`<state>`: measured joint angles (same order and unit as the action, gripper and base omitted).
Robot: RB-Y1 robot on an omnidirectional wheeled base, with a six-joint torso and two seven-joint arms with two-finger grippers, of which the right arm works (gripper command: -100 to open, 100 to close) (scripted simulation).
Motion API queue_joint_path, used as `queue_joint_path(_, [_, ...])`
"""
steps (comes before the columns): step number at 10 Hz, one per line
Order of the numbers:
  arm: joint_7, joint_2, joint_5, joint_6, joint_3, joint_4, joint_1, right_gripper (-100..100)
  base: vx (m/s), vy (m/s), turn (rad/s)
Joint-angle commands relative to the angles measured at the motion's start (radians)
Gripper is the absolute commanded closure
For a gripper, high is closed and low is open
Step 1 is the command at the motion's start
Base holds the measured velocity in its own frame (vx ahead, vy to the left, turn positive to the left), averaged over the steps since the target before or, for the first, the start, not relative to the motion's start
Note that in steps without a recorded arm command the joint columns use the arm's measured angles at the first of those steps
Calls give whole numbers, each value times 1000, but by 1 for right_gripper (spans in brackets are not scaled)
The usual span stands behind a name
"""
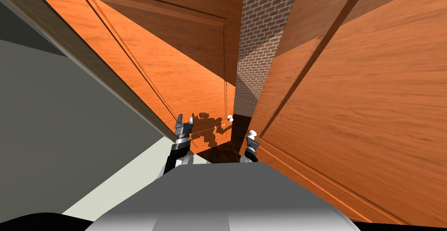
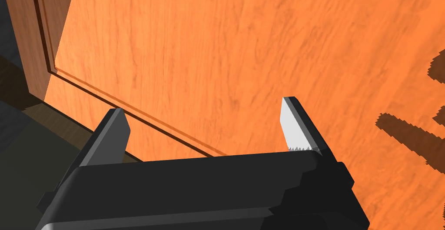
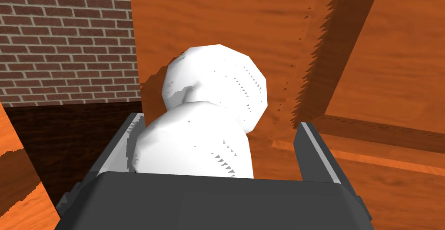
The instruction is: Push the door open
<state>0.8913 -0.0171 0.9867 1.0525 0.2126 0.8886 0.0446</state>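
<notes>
Two orange wood-grain door leaves stand ajar with a gap between them. The left leaf (image 1: 174, 71) carries a small white knob (image 1: 229, 118) at its free edge. My left gripper (image 1: 184, 121) is open, its tips close to that leaf's panel (image 2: 243, 45) with nothing between them (image 2: 204, 125). The right leaf (image 1: 362, 110) has a white round knob (image 1: 252, 133) at its edge. My right gripper (image 1: 251, 140) is open with that knob (image 3: 204, 127) between its fingers (image 3: 313, 147), nearer one finger; the other stands apart from it.
Through the gap a brick wall (image 1: 262, 32) and a dark floor (image 1: 222, 154) show. A grey wall (image 1: 52, 123) and a brown door frame (image 1: 87, 62) lie at my left. My own shadow falls on the left leaf (image 1: 209, 130).
</notes>
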Motion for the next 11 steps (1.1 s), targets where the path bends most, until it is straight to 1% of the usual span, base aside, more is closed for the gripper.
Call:
queue_joint_path(1, [1,-10,13,32,-34,-23,-7,100,46,-18,9])
queue_joint_path(2, [-3,-4,18,37,-46,-29,-11,100,74,-27,29])
queue_joint_path(4, [-3,-4,18,37,-46,-29,-11,100,33,-22,2])
queue_joint_path(6, [-11,7,29,47,-67,-39,-20,100,42,-6,22])
queue_joint_path(8, [-11,7,29,47,-67,-39,-20,100,40,-8,1])
queue_joint_path(11, [-22,24,44,60,-96,-52,-32,100,60,-12,15])
